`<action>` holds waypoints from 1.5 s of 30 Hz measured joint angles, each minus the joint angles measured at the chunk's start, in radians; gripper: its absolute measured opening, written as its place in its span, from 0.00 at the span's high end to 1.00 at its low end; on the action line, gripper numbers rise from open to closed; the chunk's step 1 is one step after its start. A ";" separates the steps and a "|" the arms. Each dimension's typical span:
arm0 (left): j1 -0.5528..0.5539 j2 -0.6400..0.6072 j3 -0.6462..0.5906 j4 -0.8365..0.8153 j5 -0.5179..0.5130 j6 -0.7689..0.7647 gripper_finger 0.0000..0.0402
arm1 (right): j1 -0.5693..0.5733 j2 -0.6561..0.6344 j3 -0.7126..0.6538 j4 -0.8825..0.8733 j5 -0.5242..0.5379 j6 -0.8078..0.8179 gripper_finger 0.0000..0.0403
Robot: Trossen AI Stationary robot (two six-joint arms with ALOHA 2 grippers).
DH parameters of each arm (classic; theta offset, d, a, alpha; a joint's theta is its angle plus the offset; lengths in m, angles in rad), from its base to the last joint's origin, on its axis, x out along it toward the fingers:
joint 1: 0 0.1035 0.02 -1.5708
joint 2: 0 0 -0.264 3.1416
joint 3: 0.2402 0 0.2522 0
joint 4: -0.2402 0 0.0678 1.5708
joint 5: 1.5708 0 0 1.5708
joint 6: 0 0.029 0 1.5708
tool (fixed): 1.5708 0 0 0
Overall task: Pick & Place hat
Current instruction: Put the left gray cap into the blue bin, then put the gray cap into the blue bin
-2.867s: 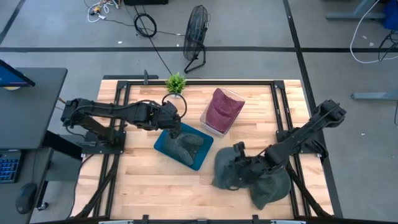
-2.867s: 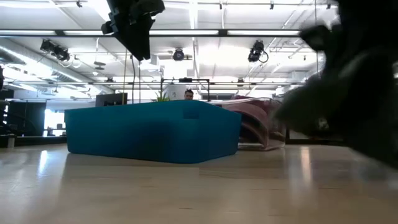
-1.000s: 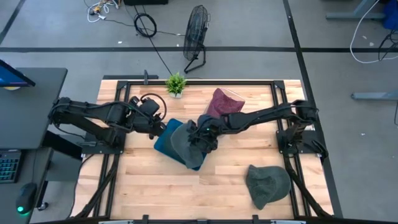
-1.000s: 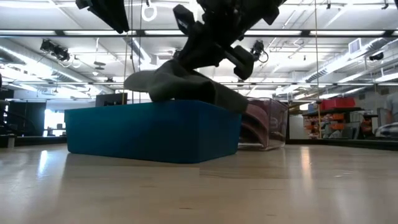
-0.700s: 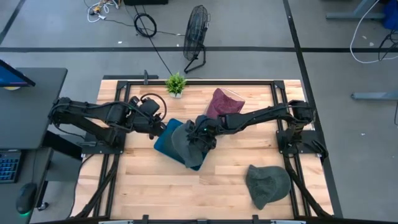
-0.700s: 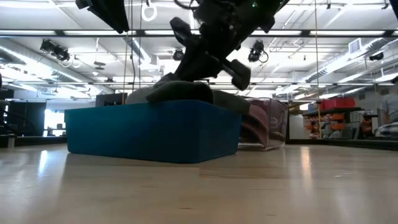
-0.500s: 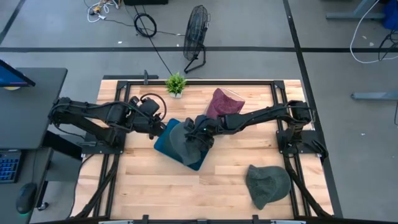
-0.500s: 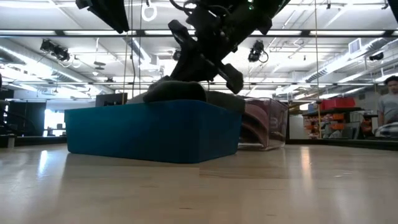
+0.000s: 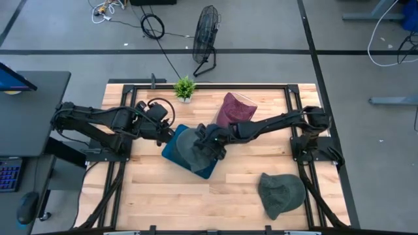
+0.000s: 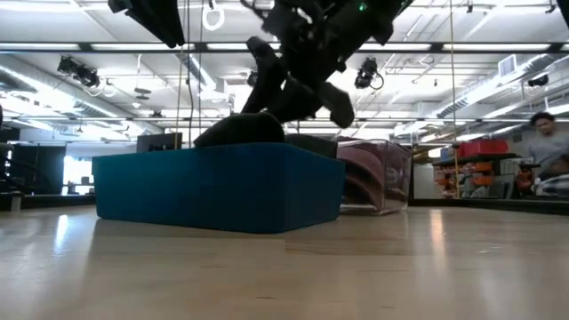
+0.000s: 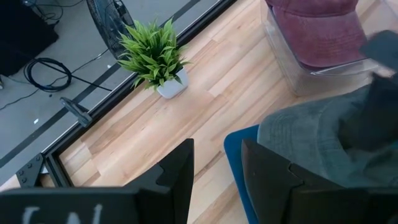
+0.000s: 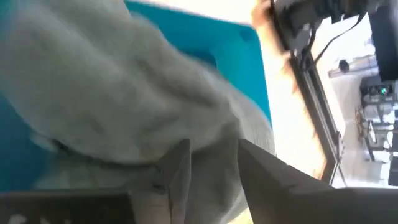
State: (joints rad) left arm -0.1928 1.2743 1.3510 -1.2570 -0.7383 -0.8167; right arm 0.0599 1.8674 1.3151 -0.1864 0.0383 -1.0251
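**Grey hat over the blue bin**

The right gripper sits above the shallow blue plastic bin, fingers parted, directly over the soft grey fabric hat that lies in the bin. The right wrist view shows the cloth just beyond the spread fingertips – contact cannot be confirmed. The low view shows only a dark mound above the bin wall. The left gripper waits beside the bin, fingers open.

Only the high view shows the second grey hat, well apart on the light wooden table. A clear container holding maroon cloth and a small green potted plant stand beyond the bin; a black floor fan stands off the table.
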 joint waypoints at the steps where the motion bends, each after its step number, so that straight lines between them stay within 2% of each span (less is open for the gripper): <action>1: 0.000 0.000 0.000 0.000 0.000 0.000 0.66 | 0.010 -0.010 0.000 -0.006 -0.002 0.011 0.66; 6: 0.000 0.000 0.000 0.000 0.000 0.000 0.66 | 0.053 -0.052 0.000 -0.003 -0.008 0.051 0.75; 10: 0.000 0.000 0.000 0.002 0.000 0.000 0.66 | 0.051 -0.029 0.000 -0.030 -0.029 0.103 0.93; 12: 0.000 0.000 0.000 0.003 0.000 0.000 0.66 | 0.046 -0.005 -0.002 -0.060 -0.029 0.108 0.98; 18: 0.000 0.000 0.000 0.006 0.000 -0.010 0.66 | 0.045 0.066 -0.001 -0.017 -0.031 0.108 0.99; 29: 0.000 0.000 0.000 0.007 0.000 -0.009 0.66 | 0.053 0.114 0.000 -0.112 -0.005 0.146 1.00; 37: 0.000 0.000 0.000 0.009 0.000 -0.010 0.66 | 0.114 -0.030 -0.002 -0.130 0.120 0.196 0.96; 41: 0.000 0.000 0.000 0.009 0.000 -0.010 0.66 | 0.154 -0.138 -0.001 -0.216 0.217 0.331 0.90; 45: 0.000 0.000 0.000 0.012 0.000 -0.010 0.66 | 0.198 -0.242 -0.001 -0.382 0.251 0.577 0.82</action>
State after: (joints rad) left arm -0.1932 1.2745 1.3506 -1.2451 -0.7385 -0.8268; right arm 0.2579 1.6249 1.3144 -0.5682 0.2895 -0.4481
